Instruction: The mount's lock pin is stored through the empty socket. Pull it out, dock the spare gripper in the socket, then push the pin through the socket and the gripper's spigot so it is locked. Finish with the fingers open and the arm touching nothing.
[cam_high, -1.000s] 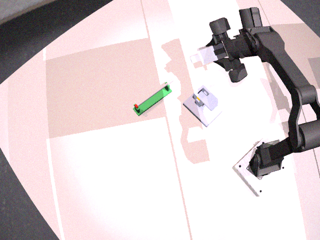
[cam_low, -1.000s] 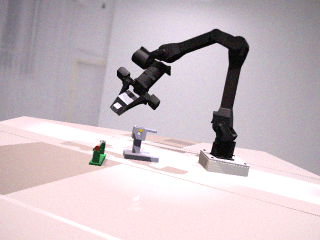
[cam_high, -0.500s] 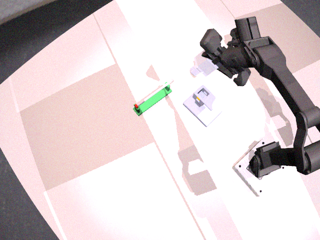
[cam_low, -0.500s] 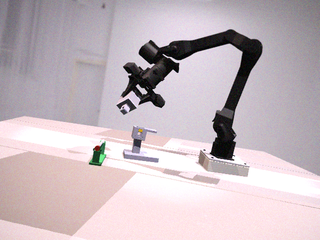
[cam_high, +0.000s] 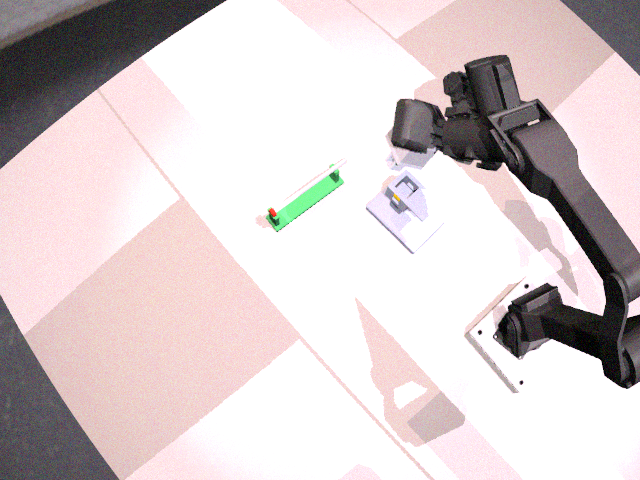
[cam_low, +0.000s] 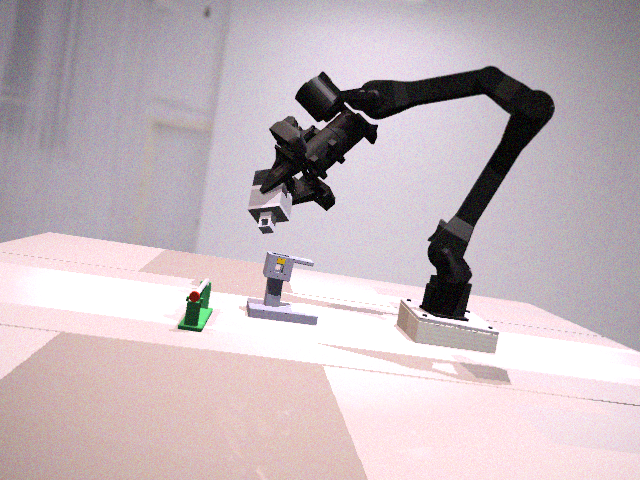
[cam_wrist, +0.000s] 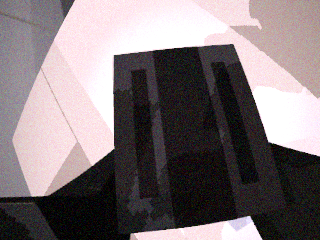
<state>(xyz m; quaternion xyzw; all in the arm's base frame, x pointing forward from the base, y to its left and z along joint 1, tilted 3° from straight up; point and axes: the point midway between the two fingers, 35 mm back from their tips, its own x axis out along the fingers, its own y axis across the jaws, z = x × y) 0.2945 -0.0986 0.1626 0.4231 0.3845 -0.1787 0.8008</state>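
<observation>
At the left, the pin (cam_high: 308, 183) (cam_low: 202, 287), red-tipped at one end, lies across the two posts of the green rack (cam_high: 308, 203) (cam_low: 197, 324) on the table (cam_high: 222, 330) (cam_low: 170, 403). Right of it, the hand (cam_low: 281, 180) grasps the spare (cam_high: 413, 156) (cam_low: 269, 202) (cam_wrist: 172, 140), holding it tilted in the air, its spigot (cam_low: 266, 223) pointing down. The spare is above the mount (cam_high: 398, 219) (cam_low: 281, 311) and apart from it; the socket (cam_high: 397, 187) (cam_low: 270, 266) has a yellow mark. At the right stands the arm's base (cam_high: 491, 360) (cam_low: 454, 336).
</observation>
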